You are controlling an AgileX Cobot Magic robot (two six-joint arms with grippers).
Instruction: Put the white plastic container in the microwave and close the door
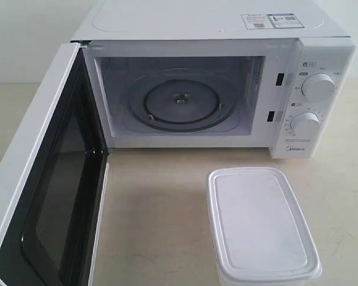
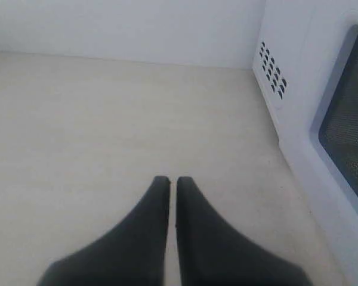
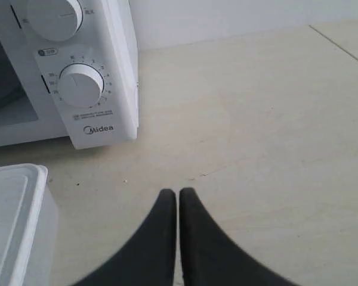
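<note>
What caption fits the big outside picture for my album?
Microwave with its door wide open, lidded white box waiting on the table in front.

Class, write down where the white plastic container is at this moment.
In the exterior view the white plastic container stands on the table at lower right, in front of the microwave, below its lower dial and outside the cavity.

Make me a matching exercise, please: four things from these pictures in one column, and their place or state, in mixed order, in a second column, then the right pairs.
1. white plastic container
2. microwave door
3. glass turntable
4. right claw

A. swung open
B. shut, holding nothing
C. on the table, lid on
D. inside the microwave

Pairs: 1-C, 2-A, 3-D, 4-B
</note>
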